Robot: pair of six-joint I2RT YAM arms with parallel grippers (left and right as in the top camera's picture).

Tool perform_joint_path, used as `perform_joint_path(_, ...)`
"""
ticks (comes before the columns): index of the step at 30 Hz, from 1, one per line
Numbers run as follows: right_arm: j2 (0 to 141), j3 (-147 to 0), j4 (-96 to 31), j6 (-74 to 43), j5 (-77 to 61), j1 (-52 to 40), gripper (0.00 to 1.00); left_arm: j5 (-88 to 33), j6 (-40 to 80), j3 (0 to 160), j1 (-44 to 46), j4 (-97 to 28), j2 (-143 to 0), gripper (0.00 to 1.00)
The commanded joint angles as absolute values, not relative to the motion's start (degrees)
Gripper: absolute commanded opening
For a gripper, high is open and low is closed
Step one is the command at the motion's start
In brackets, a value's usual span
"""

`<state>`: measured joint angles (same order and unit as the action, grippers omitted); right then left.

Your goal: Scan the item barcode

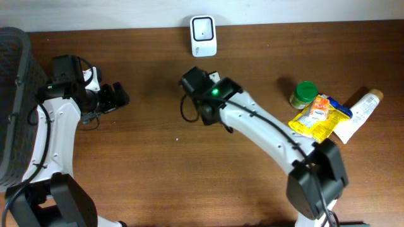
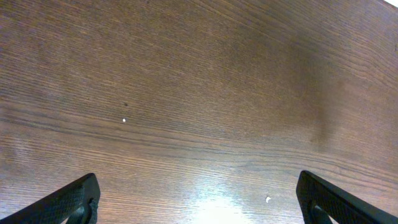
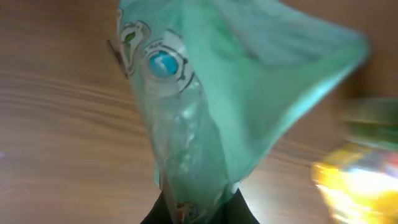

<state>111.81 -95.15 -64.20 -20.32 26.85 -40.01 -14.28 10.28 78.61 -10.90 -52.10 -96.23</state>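
In the right wrist view a translucent green plastic packet with a printed label hangs blurred in front of the camera. My right gripper is shut on the packet's lower edge. From overhead the right gripper hovers over the table's middle, just in front of the white barcode scanner at the back edge, and the packet is hidden beneath it. My left gripper stands open at the left. Its dark fingertips are spread wide over bare wood.
A green-lidded jar, a yellow packet and a white tube lie together at the right. A dark mesh basket stands at the table's left edge.
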Motion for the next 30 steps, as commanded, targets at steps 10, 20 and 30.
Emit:
perform_joint_path(10,129.0,-94.8,-65.6,-11.8,44.0,-42.9,0.07,-14.1,10.2,78.5,-11.0,-52.1,-97.1,0.99)
perform_joint_path(20,128.4,-97.4,-66.1,-11.7,34.8,-51.5,0.45,-14.1,10.2,78.5,-11.0,-52.1,-97.1,0.99)
perform_joint_path(30,120.8,-114.6,-70.5,-11.1,8.1,-42.2,0.27,-14.1,10.2,78.5,-11.0,-52.1,-97.1,0.99)
